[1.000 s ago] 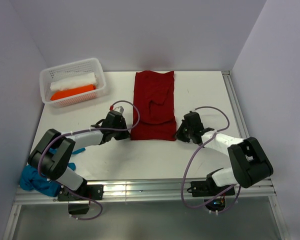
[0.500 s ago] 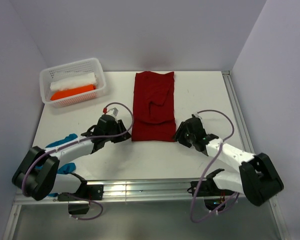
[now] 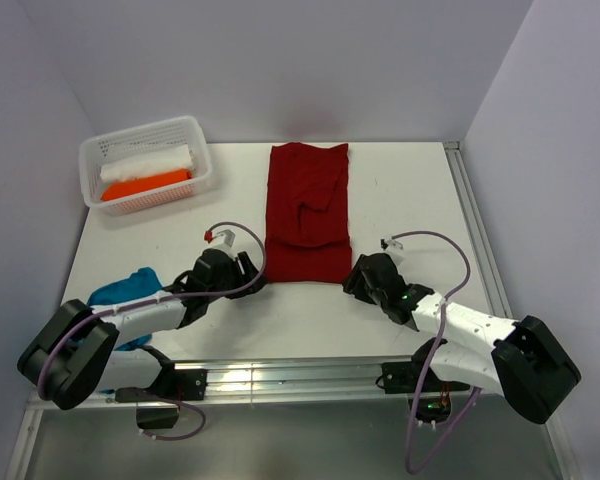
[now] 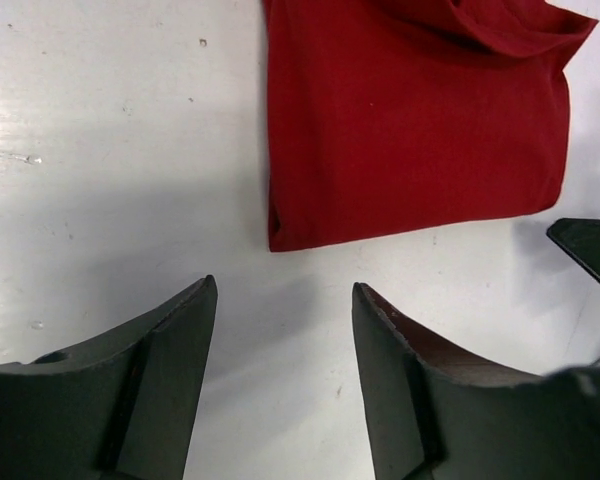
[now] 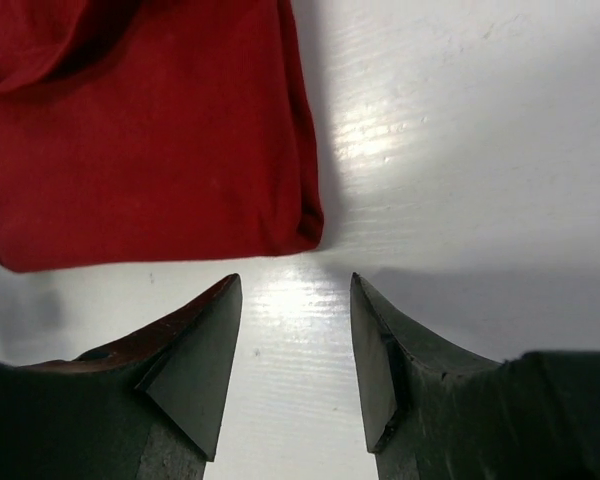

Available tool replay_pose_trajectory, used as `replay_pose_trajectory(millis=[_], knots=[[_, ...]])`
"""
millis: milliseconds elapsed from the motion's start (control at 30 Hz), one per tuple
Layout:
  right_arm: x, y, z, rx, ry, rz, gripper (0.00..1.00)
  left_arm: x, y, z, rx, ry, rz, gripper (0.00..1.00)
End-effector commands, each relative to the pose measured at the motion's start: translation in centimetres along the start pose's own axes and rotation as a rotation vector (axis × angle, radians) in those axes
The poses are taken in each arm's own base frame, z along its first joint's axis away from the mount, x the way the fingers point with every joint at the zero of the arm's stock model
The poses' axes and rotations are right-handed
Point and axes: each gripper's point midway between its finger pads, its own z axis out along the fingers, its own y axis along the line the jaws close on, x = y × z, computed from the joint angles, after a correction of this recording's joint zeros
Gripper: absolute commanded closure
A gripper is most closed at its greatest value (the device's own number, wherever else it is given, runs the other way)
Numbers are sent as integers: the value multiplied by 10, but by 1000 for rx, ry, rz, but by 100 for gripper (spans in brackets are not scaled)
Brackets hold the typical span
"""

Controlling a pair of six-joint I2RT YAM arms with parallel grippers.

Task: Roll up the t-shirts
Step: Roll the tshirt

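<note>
A dark red t-shirt lies flat on the white table as a long folded strip, its near hem toward the arms. My left gripper stands open just short of the near left corner of the red t-shirt, touching nothing. By the near right corner of that t-shirt my right gripper is also open and empty. Bare table shows between the left gripper's fingers and between the right gripper's fingers. A teal-blue t-shirt sits in a heap beside the left arm.
A white perforated basket at the far left holds a white roll and an orange roll. Walls close the table on the left, back and right. A metal rail runs along the right edge.
Both grippers have opened, let go of the red t-shirt's near corners and drawn back toward the near edge. The t-shirt stays flat.
</note>
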Motion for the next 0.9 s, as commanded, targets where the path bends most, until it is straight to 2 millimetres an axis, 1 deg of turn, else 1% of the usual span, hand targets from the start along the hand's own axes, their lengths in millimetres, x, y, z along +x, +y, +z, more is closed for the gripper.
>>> replay_pose_trajectory(millis=[0, 33, 67, 133, 167, 200, 233, 367, 400, 433, 467, 500, 533, 567, 700, 767, 867], knots=[[-23, 5, 0, 13, -123, 3, 46, -16, -9, 5, 33, -124, 9, 37], [-27, 11, -2, -26, -146, 1, 46, -13, -5, 4, 25, -130, 13, 37], [-27, 12, -3, -45, -156, -1, 47, -17, -5, 4, 29, -156, 19, 37], [-29, 10, -4, -63, -190, 3, 48, -17, -3, 3, 24, -171, 35, 37], [-34, 17, -7, -95, -217, 5, 47, -17, -2, 2, 27, -189, 46, 37], [-32, 13, -7, -96, -224, 0, 47, -18, -1, 2, 29, -196, 50, 37], [-34, 12, -7, -96, -243, 4, 46, -16, 1, 2, 26, -196, 55, 36], [-32, 9, -3, -66, -236, 3, 47, -19, -2, 7, 33, -203, 71, 37], [-33, 10, -3, -62, -235, 0, 48, -22, -8, 8, 61, -211, 80, 38], [-32, 9, 0, -50, -231, -10, 49, -22, -10, 9, 69, -212, 85, 38], [-34, 11, 0, -58, -237, -10, 50, -22, -11, 9, 76, -214, 90, 38], [-33, 11, 2, -57, -237, -17, 51, -25, -16, 9, 94, -223, 94, 38], [-31, 9, 5, -52, -231, -35, 51, -25, -17, 10, 99, -225, 99, 38], [-32, 11, 6, -64, -238, -32, 51, -25, -18, 11, 104, -224, 108, 38], [-30, 9, 8, -73, -249, -51, 51, -24, -17, 16, 97, -216, 115, 37], [-33, 15, 6, -111, -270, -64, 51, -22, -15, 17, 100, -221, 113, 37], [-32, 16, 7, -116, -266, -82, 51, -19, -15, 18, 112, -221, 114, 37]])
